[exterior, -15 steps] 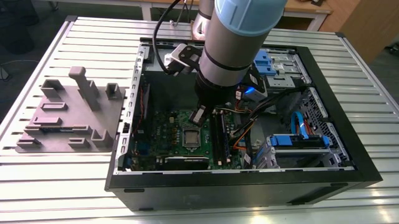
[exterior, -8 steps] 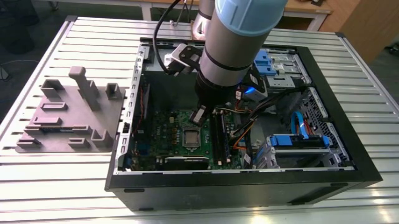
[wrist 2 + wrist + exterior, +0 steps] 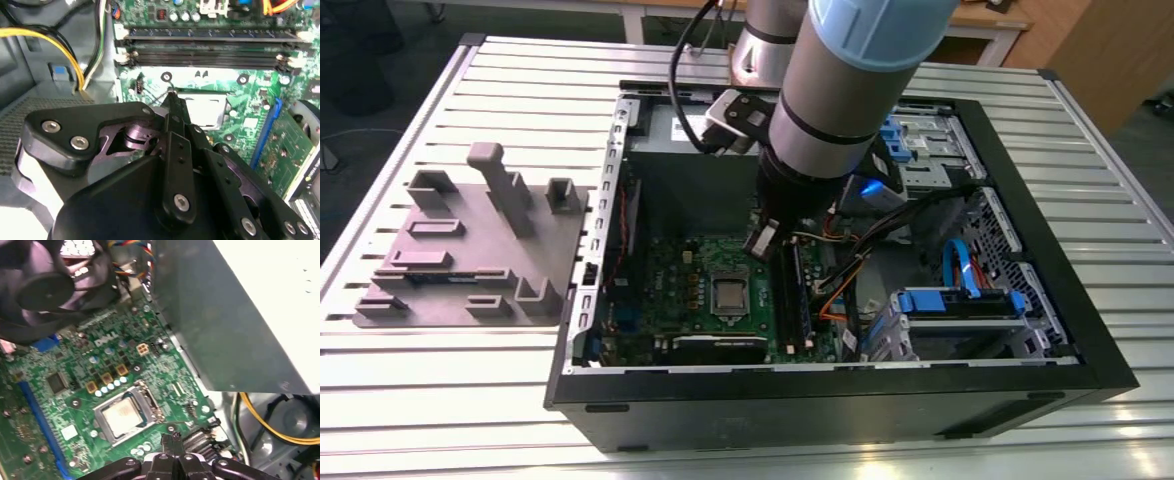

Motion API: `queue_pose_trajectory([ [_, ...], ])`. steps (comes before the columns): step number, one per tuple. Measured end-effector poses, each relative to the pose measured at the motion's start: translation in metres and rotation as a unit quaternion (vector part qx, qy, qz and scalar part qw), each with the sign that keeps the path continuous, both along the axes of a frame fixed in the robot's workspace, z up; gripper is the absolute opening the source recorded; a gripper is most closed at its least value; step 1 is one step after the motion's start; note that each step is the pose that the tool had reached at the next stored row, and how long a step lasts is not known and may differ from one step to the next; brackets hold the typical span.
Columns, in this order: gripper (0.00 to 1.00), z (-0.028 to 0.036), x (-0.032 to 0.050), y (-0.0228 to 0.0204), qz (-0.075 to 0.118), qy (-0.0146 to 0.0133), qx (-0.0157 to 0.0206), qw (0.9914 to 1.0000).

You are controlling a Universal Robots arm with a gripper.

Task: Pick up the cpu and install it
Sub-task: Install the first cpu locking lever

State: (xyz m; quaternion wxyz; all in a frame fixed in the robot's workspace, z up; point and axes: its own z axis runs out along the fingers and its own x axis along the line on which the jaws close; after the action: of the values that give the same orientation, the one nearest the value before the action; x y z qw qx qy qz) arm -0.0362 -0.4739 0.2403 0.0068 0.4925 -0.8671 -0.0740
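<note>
Cpu (image 3: 122,416) sits in socket, tool (image 3: 171,439) beside.

Exterior view: you look down at a slant from high above on the open computer case (image 3: 854,300) lying on the slatted surface (image 3: 440,390). Both wrist views: you look from close past the claw (image 3: 172,100) (image 3: 172,437), facing the motherboard (image 3: 250,95) (image 3: 100,375) and its socket (image 3: 205,110) (image 3: 127,412), their shared ground.

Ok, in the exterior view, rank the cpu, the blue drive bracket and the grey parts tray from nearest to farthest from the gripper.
From the gripper:
1. cpu, in its socket on the green board, just below the gripper.
2. blue drive bracket, inside the case, toward the exterior view's right.
3. grey parts tray, outside the case on the table, at the exterior view's left.
</note>
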Motion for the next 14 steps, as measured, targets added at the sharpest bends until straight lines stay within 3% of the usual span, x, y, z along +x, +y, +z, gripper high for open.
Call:
queue_pose_trajectory([
  [4,0.11,-0.0003,0.0062,0.0078,0.000,0.0000,0.0000,1.00000],
  [14,0.11,-0.0010,0.0086,0.0170,0.000,0.0000,0.0000,1.00000],
])
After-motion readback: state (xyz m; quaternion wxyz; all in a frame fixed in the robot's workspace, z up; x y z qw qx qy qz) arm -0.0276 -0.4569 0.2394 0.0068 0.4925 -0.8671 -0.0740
